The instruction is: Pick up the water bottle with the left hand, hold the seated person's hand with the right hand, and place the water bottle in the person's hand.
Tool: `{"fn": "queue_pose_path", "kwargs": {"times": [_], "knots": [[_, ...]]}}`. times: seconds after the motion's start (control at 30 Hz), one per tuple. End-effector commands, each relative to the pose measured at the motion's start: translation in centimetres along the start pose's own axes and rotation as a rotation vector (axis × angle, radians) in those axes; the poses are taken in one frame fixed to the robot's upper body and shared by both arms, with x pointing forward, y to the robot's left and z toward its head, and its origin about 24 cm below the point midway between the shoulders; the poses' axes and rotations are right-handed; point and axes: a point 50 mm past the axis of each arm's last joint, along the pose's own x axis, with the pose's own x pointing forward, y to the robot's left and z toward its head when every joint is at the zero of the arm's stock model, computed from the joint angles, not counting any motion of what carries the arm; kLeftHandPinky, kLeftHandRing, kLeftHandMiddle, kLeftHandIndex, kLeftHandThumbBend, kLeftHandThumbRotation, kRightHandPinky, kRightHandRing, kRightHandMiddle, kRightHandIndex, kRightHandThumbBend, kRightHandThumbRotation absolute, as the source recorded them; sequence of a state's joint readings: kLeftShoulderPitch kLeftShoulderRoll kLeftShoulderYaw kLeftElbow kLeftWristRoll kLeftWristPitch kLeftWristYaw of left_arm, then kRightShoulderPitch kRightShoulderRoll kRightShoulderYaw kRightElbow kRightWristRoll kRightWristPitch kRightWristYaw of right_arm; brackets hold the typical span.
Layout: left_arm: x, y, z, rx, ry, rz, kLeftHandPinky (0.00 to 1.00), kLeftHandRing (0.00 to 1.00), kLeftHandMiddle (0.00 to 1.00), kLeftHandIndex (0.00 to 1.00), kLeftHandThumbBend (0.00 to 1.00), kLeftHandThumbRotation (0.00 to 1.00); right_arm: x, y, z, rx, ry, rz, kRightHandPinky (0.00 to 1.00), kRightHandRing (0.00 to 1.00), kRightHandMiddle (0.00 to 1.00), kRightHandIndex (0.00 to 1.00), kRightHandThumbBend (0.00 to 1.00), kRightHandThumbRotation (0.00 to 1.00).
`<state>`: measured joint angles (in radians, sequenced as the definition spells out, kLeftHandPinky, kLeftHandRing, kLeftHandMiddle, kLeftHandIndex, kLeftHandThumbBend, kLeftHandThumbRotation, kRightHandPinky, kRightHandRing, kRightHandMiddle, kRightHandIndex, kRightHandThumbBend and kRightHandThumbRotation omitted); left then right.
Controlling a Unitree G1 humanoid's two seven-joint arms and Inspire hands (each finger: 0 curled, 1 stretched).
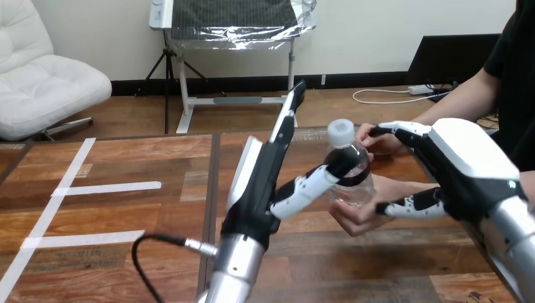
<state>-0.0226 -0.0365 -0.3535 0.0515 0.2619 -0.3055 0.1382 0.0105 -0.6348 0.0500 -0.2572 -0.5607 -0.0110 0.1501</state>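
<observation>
Water bottle (353, 186), upright in the person's nearer hand (356, 218), we count delivered; left robot hand (258, 183) spread, thumb touching it; right robot hand (467, 164) beside that wrist, clasp we cannot tell; release remains.

Your left forearm (236, 265) rises from the bottom edge just left of centre. The left hand (258, 189) stands edge-on in mid frame, fingers (287, 120) straight and pointing up, thumb (309, 186) stretched out to the right. Your right forearm (514, 233) enters at the lower right corner. The right hand (467, 170) reaches left, back uppermost, finger and thumb spread apart, barely bent.
</observation>
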Motion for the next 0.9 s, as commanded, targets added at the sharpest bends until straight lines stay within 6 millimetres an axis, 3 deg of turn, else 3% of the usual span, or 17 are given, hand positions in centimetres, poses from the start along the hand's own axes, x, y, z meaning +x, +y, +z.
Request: {"fn": "queue_pose_path", "kwargs": {"times": [0.0, 0.47, 0.87], "knots": [[0.2, 0.4, 2.8, -0.074, -0.17, 0.087, 1.0, 0.99, 1.0, 1.0, 0.75, 0.86, -0.9, -1.5, 2.2, 0.091, -0.063, -0.223, 0.73, 0.84, 0.87, 0.82, 0.57, 0.03], [-2.1, 1.0, 3.0, -0.131, -0.226, 0.177, 0.88, 0.91, 0.94, 0.96, 0.63, 0.98, -2.3, 0.9, 4.4, 0.379, -0.14, -0.493, 0.71, 0.84, 0.86, 0.78, 0.37, 0.07], [-4.1, 1.4, 3.0, -0.126, -0.245, 0.246, 0.83, 0.87, 0.91, 0.94, 0.63, 1.0, -3.0, 2.6, 5.8, 0.599, -0.265, -0.516, 0.7, 0.86, 0.92, 0.84, 0.24, 0.01]]}}
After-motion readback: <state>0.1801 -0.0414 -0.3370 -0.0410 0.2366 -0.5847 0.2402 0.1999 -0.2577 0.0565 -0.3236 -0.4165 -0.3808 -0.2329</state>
